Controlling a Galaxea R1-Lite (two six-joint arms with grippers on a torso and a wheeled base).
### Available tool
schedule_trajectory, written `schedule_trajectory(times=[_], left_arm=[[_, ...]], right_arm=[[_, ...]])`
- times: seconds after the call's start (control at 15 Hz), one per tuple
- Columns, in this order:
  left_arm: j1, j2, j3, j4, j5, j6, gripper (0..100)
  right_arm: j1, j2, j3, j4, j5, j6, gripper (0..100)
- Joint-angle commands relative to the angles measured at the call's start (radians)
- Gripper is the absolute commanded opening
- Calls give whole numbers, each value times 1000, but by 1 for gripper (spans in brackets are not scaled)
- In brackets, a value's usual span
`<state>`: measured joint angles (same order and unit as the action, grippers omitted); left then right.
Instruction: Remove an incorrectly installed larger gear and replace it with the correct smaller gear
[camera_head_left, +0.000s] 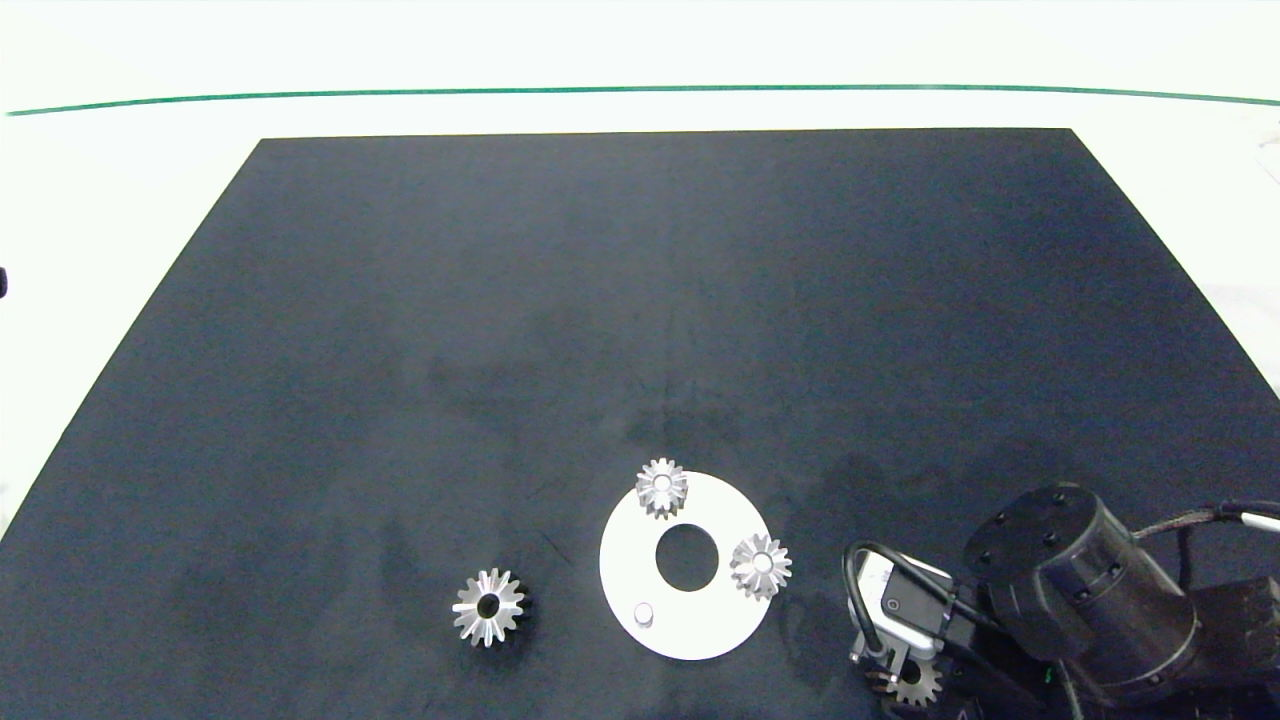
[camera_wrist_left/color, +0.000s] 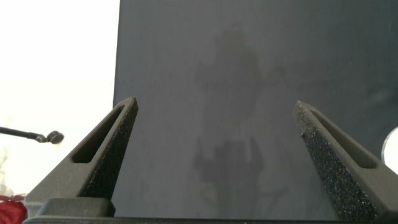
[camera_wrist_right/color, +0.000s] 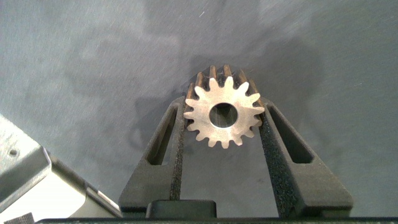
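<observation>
We see the right gripper (camera_wrist_right/color: 224, 124) near the table's front right corner, its fingers pinching the smaller gear (camera_wrist_right/color: 224, 115) just above the dark mat (camera_head_left: 640, 300). The larger gear (camera_head_left: 488, 606) lies on the mat, left of the white disc (camera_head_left: 700, 630) carrying two raised gears. The left gripper (camera_wrist_left/color: 214, 143) hangs spread wide over bare mat.

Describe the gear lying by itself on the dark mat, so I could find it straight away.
Start at the white disc near the mat's front edge; two small raised gears sit on its rim. Off the disc toward the mat's left side, alone on the black mat, lies the larger gear. Its long, sharp, star-like teeth set it apart.
</observation>
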<state>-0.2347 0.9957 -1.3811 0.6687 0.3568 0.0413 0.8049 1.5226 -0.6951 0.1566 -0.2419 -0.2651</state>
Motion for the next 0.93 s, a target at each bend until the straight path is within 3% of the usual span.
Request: schedule_trajectory(times=[0.07, 0.47, 0.6, 0.93], left_arm=[[0, 0, 0, 5, 2, 0, 100], [0, 0, 2, 5, 2, 0, 100], [0, 0, 8, 3, 2, 0, 100], [0, 1, 7, 3, 2, 0, 100]], right_arm=[[45, -59, -11, 3, 0, -6, 22], [152, -58, -121, 23, 0, 4, 22], [168, -2, -211, 61, 0, 29, 22], [204, 128, -365, 92, 0, 32, 22]])
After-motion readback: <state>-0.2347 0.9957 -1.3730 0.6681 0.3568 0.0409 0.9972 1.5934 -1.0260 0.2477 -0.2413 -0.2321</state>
